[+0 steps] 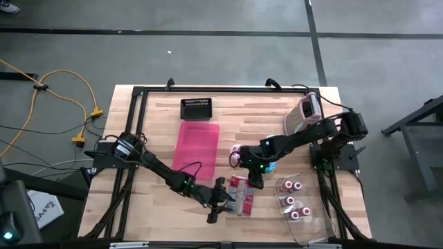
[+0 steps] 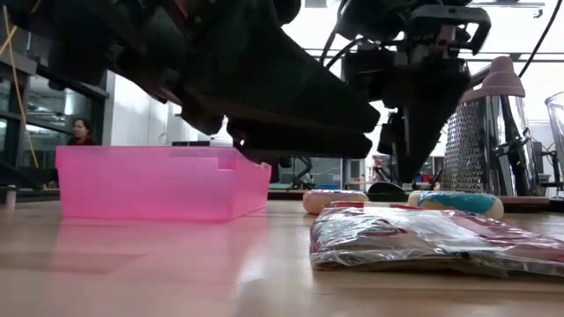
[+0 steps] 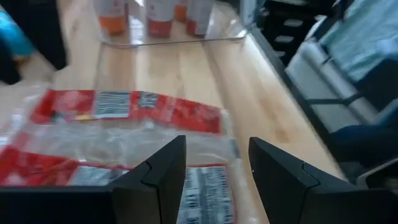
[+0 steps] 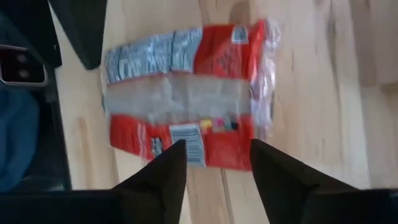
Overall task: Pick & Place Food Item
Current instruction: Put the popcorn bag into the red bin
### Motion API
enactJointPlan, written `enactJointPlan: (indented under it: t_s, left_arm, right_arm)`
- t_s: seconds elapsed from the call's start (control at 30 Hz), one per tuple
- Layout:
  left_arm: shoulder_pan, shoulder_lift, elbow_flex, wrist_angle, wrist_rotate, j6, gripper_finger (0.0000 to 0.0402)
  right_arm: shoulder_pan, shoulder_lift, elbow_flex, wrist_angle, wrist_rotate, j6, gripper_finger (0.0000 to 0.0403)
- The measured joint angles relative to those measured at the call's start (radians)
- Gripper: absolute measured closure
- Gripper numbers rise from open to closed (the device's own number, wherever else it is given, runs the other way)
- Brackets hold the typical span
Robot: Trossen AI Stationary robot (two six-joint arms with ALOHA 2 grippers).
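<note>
the food packet (image 1: 241,194), a flat red and clear plastic pack with barcode labels, is seen lying on the wooden table (image 1: 249,117) near its front edge, to the right of the pink tray (image 1: 196,145) and apart from it. the left gripper (image 1: 223,202) is held at the packet's left edge, low over the table; in the left wrist view its 2 fingers (image 3: 158,180) are parted with the packet (image 3: 124,134) showing between and beyond them, and nothing is clasped. the right gripper (image 1: 256,181) is poised over the packet's upper right corner; in the right wrist view its 2 fingers (image 4: 165,180) are spread apart above the packet (image 4: 186,102), which lies flat below them, not gripped. in the low view the packet (image 2: 423,238) rests on the table in front of the tray (image 2: 159,180). a clear container (image 1: 301,207) with several small cups is placed to the packet's right. a black basket (image 1: 196,108) is set behind the pink tray, and a metal grater (image 1: 308,111) is found far behind the packet to the right. a blue-iced doughnut (image 2: 454,202) is seen just behind the packet.
</note>
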Motion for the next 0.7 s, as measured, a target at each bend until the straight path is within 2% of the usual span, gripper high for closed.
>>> enactJointPlan:
  t_s: [0.13, 0.23, 0.47, 0.7]
  left_arm:
    - [-0.022, -0.002, 0.046, -0.098, -0.064, 0.056, 0.0233]
    - [-0.030, -0.002, 0.074, -0.159, -0.074, 0.065, 0.0233]
    - [-0.027, 0.015, 0.082, -0.139, -0.073, 0.066, 0.0233]
    - [-0.027, 0.056, 0.088, -0.063, -0.001, 0.062, 0.0233]
  right_arm:
    - [-0.002, 0.003, 0.002, 0.008, 0.022, -0.011, 0.0217]
    - [-0.002, 0.003, 0.002, 0.005, 0.048, -0.011, 0.0202]
    - [-0.005, 0.006, 0.002, 0.003, 0.062, -0.025, 0.0166]
    - [-0.005, 0.006, 0.002, 0.008, 0.062, -0.032, 0.0153]
